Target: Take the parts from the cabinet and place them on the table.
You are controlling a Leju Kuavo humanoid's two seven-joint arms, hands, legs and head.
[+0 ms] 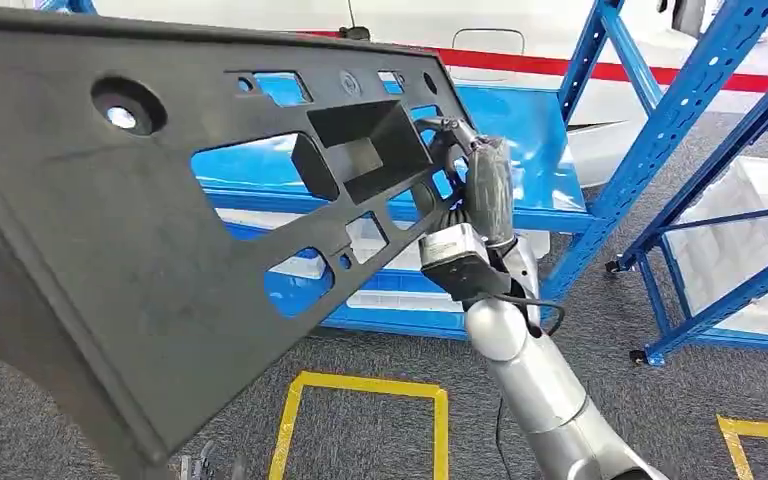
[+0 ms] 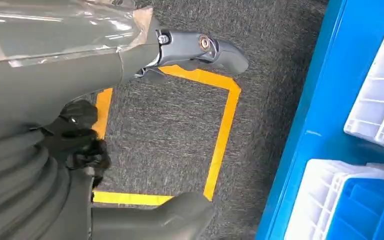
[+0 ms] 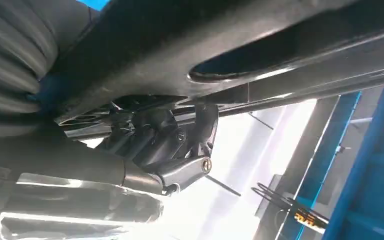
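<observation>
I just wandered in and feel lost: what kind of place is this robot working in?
Probably a factory or warehouse parts area: blue steel shelving racks, white plastic storage crates on the shelves, yellow tape squares marking the grey carpet. The right robot hand holds a large black moulded plastic panel.

Black perforated panel (image 1: 140,230), blue shelving (image 1: 660,150), grey carpet (image 1: 380,360) with yellow tape squares (image 1: 360,385), white bins (image 2: 380,100)

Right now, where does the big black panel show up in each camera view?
Head view: the black panel spans the left and centre, its right end gripped by the right hand.
Left wrist view: no part can be told for certain as the panel.
Right wrist view: its dark underside runs across, fingers hooked on its edge.
Shared landmark: the blue rack.
</observation>
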